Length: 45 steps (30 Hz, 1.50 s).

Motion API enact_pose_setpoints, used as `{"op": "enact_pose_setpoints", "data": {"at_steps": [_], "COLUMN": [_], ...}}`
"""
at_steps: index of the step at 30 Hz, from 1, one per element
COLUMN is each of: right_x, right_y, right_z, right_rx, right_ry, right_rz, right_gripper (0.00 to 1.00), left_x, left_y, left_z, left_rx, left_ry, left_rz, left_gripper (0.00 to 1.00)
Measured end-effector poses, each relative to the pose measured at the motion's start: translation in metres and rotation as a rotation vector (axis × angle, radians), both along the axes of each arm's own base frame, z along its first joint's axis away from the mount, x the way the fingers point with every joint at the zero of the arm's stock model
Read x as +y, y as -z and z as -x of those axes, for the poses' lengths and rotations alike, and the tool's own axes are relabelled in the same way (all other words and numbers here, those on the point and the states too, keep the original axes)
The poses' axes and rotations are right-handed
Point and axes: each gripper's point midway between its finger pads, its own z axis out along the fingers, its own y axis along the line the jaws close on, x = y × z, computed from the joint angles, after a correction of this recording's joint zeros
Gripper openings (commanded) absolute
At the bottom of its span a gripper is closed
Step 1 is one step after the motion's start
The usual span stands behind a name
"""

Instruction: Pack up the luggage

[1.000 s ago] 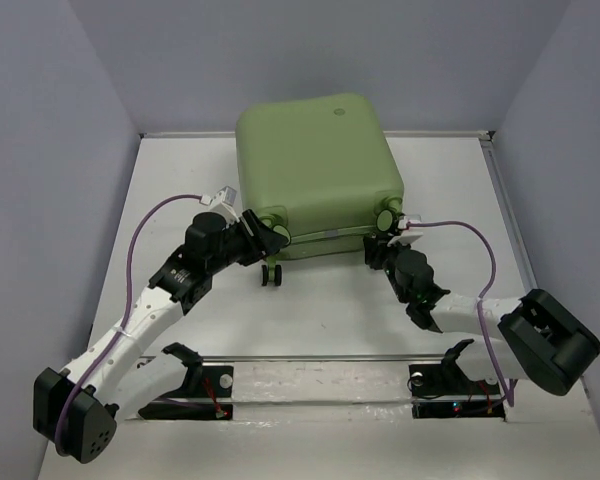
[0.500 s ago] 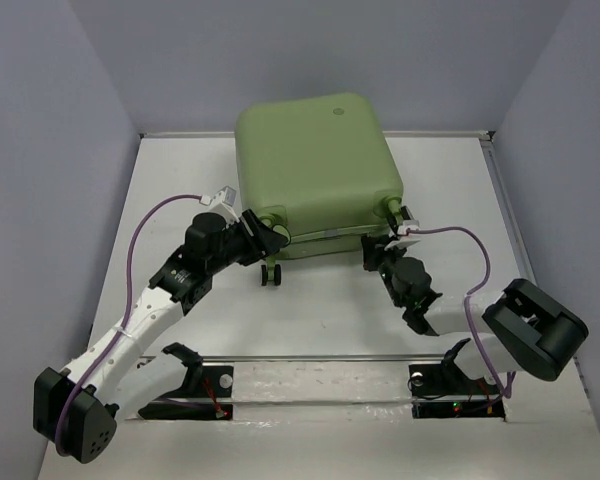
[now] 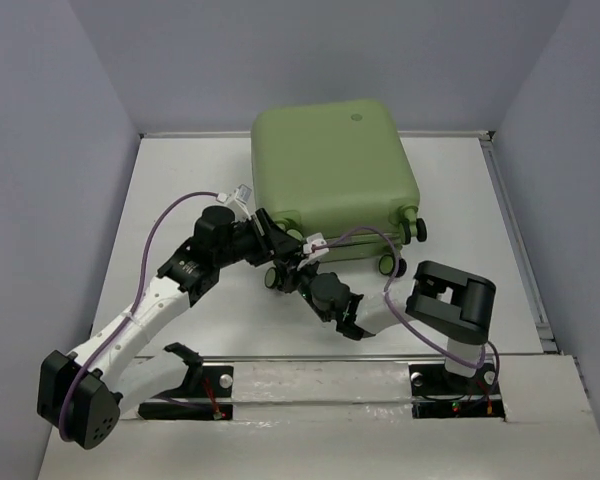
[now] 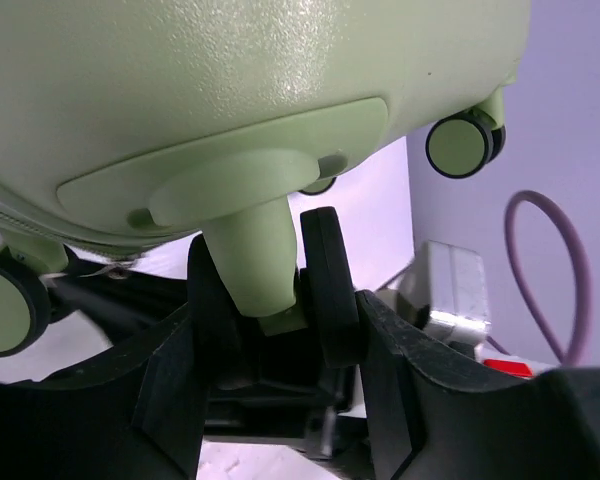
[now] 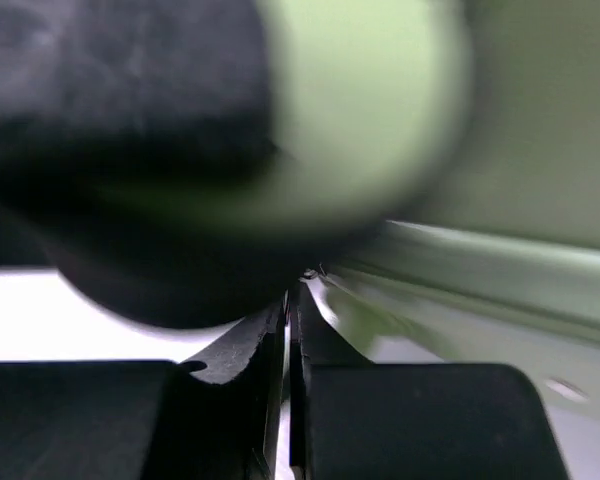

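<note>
Your right gripper [image 5: 291,288], pinched shut, is crossing leftward to the closed luggage [image 3: 335,165] at the table's [image 3: 180,180] far edge while your left gripper [image 3: 273,236] is clamping its caster stem [image 4: 248,250]; zipping looks outstanding.

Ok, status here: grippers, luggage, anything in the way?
Left gripper clamped on luggage wheel stem. Right gripper shut, tips at the shell seam. Luggage lid down, lying flat. Nothing blocking seen.
</note>
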Motion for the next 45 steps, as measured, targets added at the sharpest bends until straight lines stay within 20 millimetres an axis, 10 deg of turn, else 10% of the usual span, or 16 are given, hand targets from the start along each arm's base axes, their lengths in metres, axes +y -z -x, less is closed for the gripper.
{"op": "enact_pose_setpoints", "data": {"at_steps": [13,18,22,25,29,45], "right_x": [0.055,0.026,-0.030,-0.056,-0.069,-0.045], "right_y": [-0.024,0.014,0.042,0.004,-0.046,-0.085], "right_z": [-0.020,0.014,0.074,0.082,0.078,0.003], "right_rx": [0.042,0.129,0.205,0.210,0.175,0.061], "right_ry": [-0.021,-0.085,-0.164,-0.149,-0.124,-0.040], "right_rz": [-0.334,-0.269,-0.128,-0.150,-0.187,0.023], "right_gripper": [0.07,0.69,0.88,0.93,0.97,0.93], "left_x": [0.022,0.014,0.000,-0.007,-0.016,-0.020], "left_y": [-0.022,-0.005,-0.005,-0.001,-0.001,-0.012], "left_z": [-0.013,0.005,0.010,0.008,0.003,-0.002], "left_rx": [-0.053,-0.010,0.003,0.009,-0.008,-0.088], "left_ry": [-0.166,-0.131,-0.081,-0.066,-0.042,-0.007], "left_rz": [0.064,0.126,0.167,0.189,0.214,0.231], "left_gripper": [0.06,0.06,0.24,0.61,0.81,0.95]}}
